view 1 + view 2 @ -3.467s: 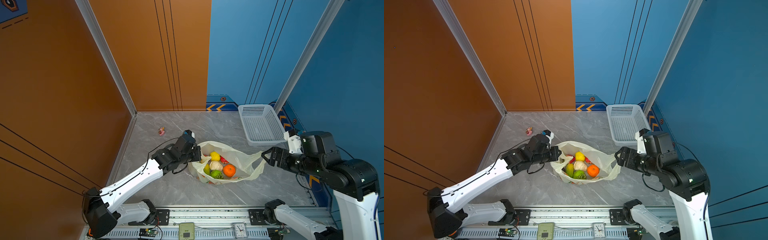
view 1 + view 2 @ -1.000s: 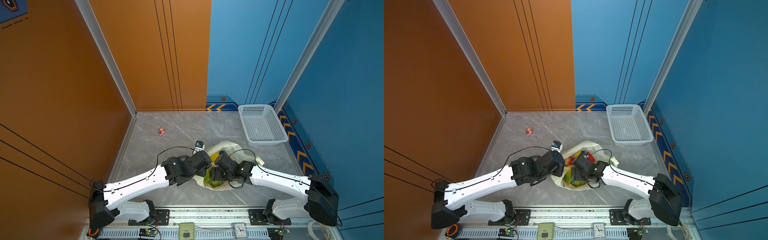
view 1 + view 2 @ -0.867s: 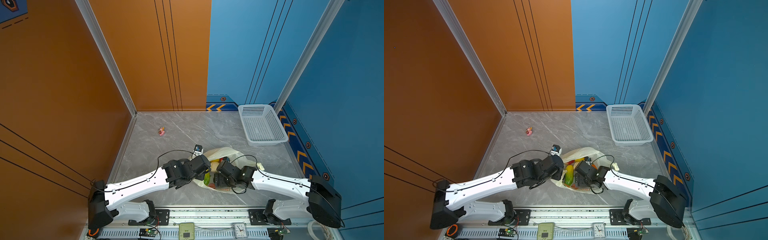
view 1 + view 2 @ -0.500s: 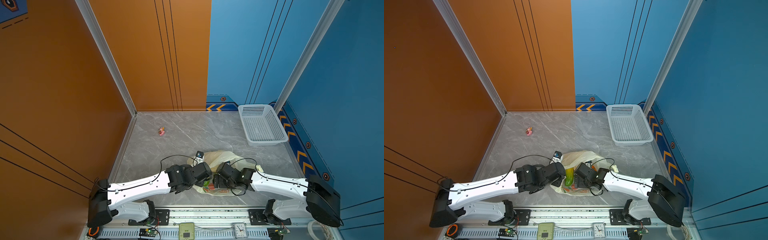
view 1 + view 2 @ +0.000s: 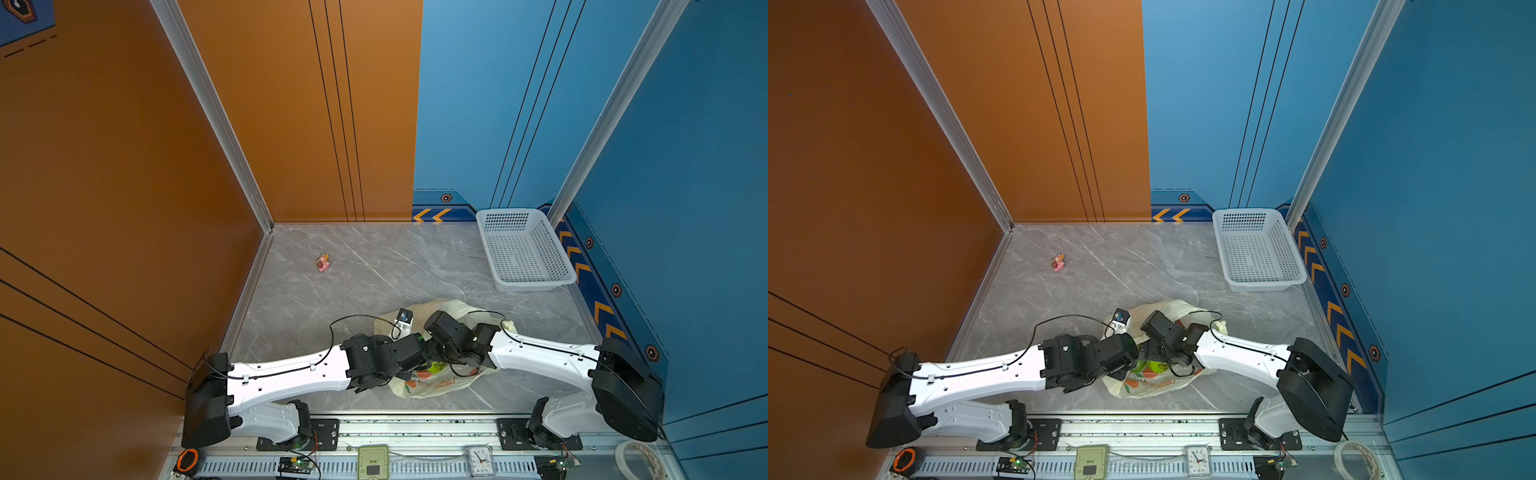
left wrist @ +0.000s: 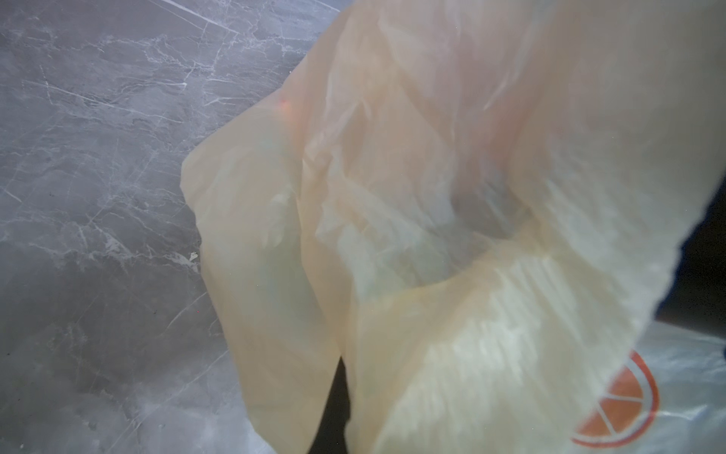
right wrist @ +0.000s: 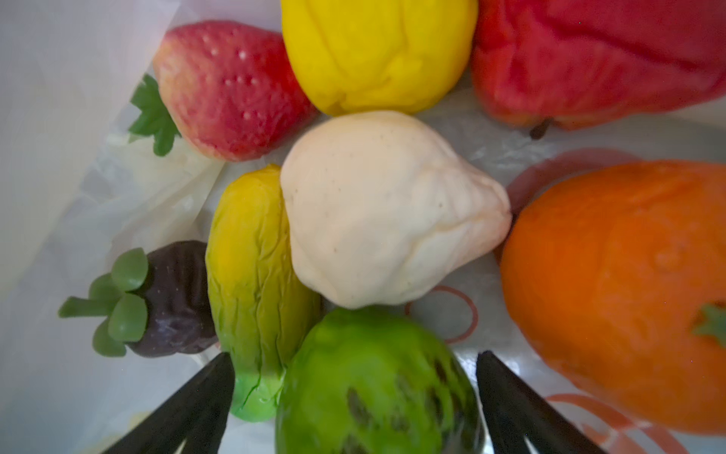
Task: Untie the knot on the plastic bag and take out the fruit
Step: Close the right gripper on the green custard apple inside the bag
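Straddling the green fruit [image 7: 373,385], right jaws stand spread; left jaws pinch the orange-slice-printed plastic bag [image 6: 471,275].

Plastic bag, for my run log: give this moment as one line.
phase: pick | left hand: shut on plastic bag | right hand: open, astride green fruit inside bag

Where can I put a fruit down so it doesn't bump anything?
Big bare floor between the pink toy and the basket, behind the bag. More bare floor beside the orange wall, left of the bag. The basket is empty too. Crowded: the front middle, where the left arm and right arm meet over the bag full of fruit.
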### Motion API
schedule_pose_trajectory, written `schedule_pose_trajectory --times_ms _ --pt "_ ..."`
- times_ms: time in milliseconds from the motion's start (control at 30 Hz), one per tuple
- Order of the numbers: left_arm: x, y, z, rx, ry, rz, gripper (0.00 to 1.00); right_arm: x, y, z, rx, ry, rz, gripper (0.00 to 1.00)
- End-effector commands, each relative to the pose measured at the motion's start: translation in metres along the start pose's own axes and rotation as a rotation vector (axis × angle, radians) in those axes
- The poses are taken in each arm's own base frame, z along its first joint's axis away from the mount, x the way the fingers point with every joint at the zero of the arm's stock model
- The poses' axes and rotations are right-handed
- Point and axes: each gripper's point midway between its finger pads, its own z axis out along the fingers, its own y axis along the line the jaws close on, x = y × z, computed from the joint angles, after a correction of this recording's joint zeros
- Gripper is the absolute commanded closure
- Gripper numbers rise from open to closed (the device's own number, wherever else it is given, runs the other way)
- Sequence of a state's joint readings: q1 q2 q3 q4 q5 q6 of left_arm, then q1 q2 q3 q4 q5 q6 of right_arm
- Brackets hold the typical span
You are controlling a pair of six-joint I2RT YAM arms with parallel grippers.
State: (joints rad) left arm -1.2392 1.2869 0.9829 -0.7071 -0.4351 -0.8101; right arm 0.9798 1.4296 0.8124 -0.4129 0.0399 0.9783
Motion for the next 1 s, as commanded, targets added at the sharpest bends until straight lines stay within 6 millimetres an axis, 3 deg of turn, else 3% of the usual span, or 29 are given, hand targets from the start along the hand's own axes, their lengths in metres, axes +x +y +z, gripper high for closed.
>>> schedule_pose_trajectory --times_ms 0,200,333,433,667,967 --pt "0.000 0.007 -0.002 -0.032 -0.030 -0.023 1.00 0.017 -0.003 -0.008 0.020 0.056 -0.003 0.03" --pt "-0.009 0.013 -0.006 -0.028 -0.079 -0.082 1.00 0.018 -0.009 0.010 0.057 0.066 -0.021 0.04" --pt "-0.015 0.019 -0.007 -0.029 -0.102 -0.121 1.00 0.018 -0.004 0.020 0.054 0.084 -0.024 0.11" --pt "-0.019 0.022 -0.006 -0.028 -0.109 -0.135 1.00 0.022 -0.003 0.020 0.050 0.090 -0.030 0.25" --pt "-0.025 0.023 -0.004 -0.009 -0.121 -0.166 1.00 0.022 0.003 -0.005 0.016 0.070 -0.040 0.48" --pt "-0.041 0.035 -0.005 -0.004 -0.134 -0.247 1.00 0.031 0.018 -0.051 -0.079 0.065 -0.115 0.50"
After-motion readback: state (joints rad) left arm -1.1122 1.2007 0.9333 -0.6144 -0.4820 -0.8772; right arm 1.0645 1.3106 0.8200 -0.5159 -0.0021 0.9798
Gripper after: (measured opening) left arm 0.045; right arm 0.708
